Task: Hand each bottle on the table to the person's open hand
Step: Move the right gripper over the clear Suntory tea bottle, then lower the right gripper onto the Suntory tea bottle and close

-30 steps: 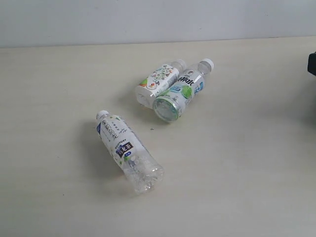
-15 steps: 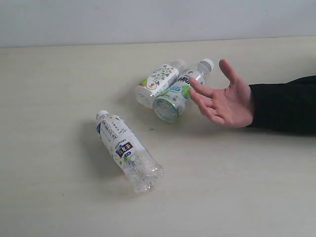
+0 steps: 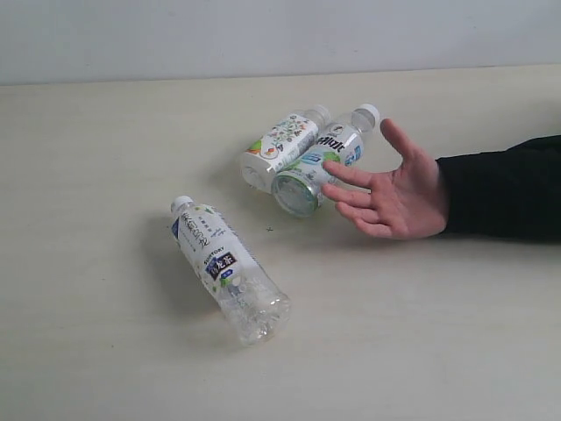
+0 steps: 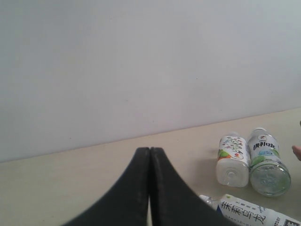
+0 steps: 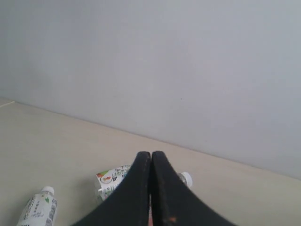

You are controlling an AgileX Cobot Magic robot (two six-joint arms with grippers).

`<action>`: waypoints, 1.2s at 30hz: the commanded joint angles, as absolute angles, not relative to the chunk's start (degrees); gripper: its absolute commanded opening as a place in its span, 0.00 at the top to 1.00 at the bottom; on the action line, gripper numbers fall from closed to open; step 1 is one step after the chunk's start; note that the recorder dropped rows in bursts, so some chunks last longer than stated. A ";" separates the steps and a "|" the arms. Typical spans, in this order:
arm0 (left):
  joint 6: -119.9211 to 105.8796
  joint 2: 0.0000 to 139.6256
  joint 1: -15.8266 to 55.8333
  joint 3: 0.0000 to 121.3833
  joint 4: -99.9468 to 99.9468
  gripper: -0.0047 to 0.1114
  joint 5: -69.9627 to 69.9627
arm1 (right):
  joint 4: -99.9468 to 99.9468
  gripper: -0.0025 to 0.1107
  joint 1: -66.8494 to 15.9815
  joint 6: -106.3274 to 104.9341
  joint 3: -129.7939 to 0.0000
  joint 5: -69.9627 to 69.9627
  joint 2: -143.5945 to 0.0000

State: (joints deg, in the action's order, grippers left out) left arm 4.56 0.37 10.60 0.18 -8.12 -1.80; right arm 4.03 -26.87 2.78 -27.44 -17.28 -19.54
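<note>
Three clear, white-capped bottles lie on the table [image 3: 105, 140]. One with a white printed label [image 3: 279, 145] touches one with a green-blue label [image 3: 320, 162]. A third with a blue-white label [image 3: 226, 263] lies apart, nearer the front. The person's open hand [image 3: 399, 197], palm up with a black sleeve [image 3: 500, 189], rests just right of the green-labelled bottle. Neither gripper shows in the exterior view. My left gripper [image 4: 150, 150] is shut and empty, with the bottles [image 4: 233, 157] [image 4: 268, 162] beyond it. My right gripper [image 5: 151, 154] is shut and empty high off to the side of the bottles.
A pale grey wall [image 3: 263, 35] rises behind the table's far edge. Another bottle [image 5: 40, 207] lies off to the side in the right wrist view.
A person's hand came in from the right and now lies open, lower and flatter, beside the green-labelled bottle. The bottles have not moved.
</note>
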 commanded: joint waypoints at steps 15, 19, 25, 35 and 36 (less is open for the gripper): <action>4.75 0.00 10.40 0.00 -8.42 0.96 -1.69 | 4.80 0.98 -26.64 3.21 -27.19 -18.83 -19.33; 4.75 0.00 10.40 0.00 -8.42 0.96 -1.69 | 0.82 0.98 -26.64 3.57 -29.02 -19.00 -24.46; 4.75 0.00 10.40 0.00 -8.42 0.96 -1.69 | -15.77 0.90 -26.64 -12.31 -43.58 -29.51 -47.73; 4.75 0.00 10.40 0.00 -8.42 0.96 -1.69 | -36.10 0.89 -30.76 -23.94 -62.59 -47.89 -82.67; 4.75 0.00 10.40 0.00 -8.42 0.96 -1.69 | -36.00 0.89 -32.43 -23.94 -63.85 -47.39 -84.66</action>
